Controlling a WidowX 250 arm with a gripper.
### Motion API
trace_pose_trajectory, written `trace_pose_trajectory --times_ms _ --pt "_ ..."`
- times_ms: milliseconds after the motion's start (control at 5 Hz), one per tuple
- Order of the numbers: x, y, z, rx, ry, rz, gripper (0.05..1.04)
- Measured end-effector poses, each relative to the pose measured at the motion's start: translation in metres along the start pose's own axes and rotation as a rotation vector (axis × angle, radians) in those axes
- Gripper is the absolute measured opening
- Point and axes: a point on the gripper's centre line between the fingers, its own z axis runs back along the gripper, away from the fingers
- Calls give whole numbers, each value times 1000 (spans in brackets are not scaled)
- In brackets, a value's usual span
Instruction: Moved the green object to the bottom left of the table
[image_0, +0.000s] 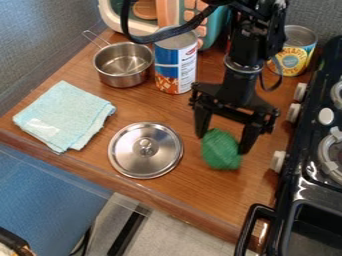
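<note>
"Hanging down over the worktop (200, 187), my claw (222, 144) points at the green object (221, 153)."

"Have you got hold of it?"

"No, I'm released: my two fingers stand wide apart, with the green object between their tips. Whether either one brushes it, I can't tell."

"And where is that, exactly?"

"On the worktop, between the steel lid (132, 156) and the stove (308, 125). The lid lies flat, knob upward, just beside the green object on its left in the camera view."

"What's farther left?"

"A pale blue-green cloth (63, 117), folded, near the worktop's front edge. Behind it and the lid sits a small steel saucepan (123, 65), upright, its wire handle pointing toward the back left."

"I see a can behind you."

"Two, in fact. The blue, white and orange can (175, 67) stands upright just beside the saucepan. The yellow can (297, 56) is over at the back right, near the stove, with my arm between the pair."

"And at the very back?"

"A toy (207, 32) in orange, white and teal, partly hidden behind the nearer can and a black cable (163, 35). The stove takes up the right side, pale knobs (278, 161) along its near side and a black handle (248, 225) at the lower corner."
</note>
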Motion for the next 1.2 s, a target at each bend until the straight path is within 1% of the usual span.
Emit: trace_pose_trajectory --times_ms 200,400,600,800,1000,1200 --pt "5 14 35 -21 -61 28 923" --pt "-2 46 56 -44 -94 102 922" --pt "-23 97 55 -30 -77 200 922" --pt "-47 148 49 -31 -74 293 922" --pt "-63 193 39 -28 -81 356 922" --pt "-67 216 27 -12 -78 385 922"
